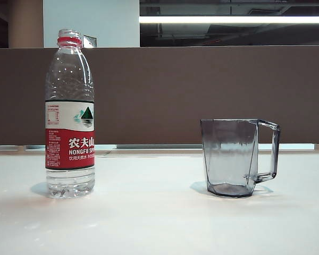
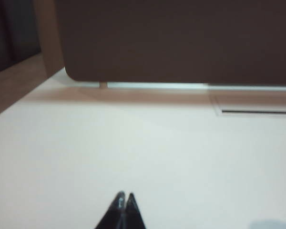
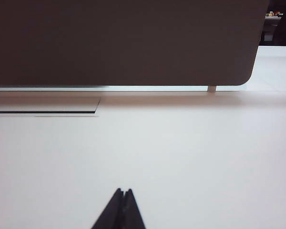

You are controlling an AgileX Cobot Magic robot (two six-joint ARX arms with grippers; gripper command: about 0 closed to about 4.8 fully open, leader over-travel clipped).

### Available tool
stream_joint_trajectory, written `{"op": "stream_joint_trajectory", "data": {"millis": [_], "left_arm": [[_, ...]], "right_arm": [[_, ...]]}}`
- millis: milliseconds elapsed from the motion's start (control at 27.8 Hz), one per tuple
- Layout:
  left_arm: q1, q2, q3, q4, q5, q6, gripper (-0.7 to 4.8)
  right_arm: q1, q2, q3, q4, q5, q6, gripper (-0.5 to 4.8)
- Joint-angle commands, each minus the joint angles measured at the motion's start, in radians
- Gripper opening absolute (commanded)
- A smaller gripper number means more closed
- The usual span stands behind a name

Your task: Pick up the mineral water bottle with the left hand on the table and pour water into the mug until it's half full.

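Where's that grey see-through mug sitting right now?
In the exterior view the mug stands upright on the white table, right of centre, well apart from the mineral water bottle on the left. No gripper is near it.

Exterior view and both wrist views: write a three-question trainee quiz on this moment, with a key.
1. True or false: the mineral water bottle has its cap on.
2. Which way does the mug handle point in the exterior view? A) left B) right
3. Fill in: the jaws of the left gripper and right gripper are both ____ above the table.

Key: 1 false, only the red neck ring remains. 2 B. 3 shut.
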Motion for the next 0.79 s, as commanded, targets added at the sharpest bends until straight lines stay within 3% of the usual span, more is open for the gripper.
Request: {"op": "stream_joint_trajectory", "data": {"millis": [36, 144, 504, 791], "left_arm": [[-0.001, 0.000, 0.040, 0.051, 0.002, -0.006, -0.06], [-0.001, 0.000, 0.079, 0.012, 0.014, -0.008, -0.06], [-0.002, 0.055, 0.168, -0.019, 0.192, -0.071, -0.06], [-0.008, 0.257, 0.286, -0.010, 0.272, -0.069, -0.06]], "right_arm": [[0.001, -0.002, 0.051, 0.035, -0.002, 0.035, -0.01], [0.001, 0.003, 0.116, 0.010, -0.002, 0.076, -0.01], [0.002, 0.137, 0.388, -0.138, -0.116, 0.076, -0.02], [0.002, 0.271, 0.532, -0.209, -0.211, 0.076, -0.03]]}}
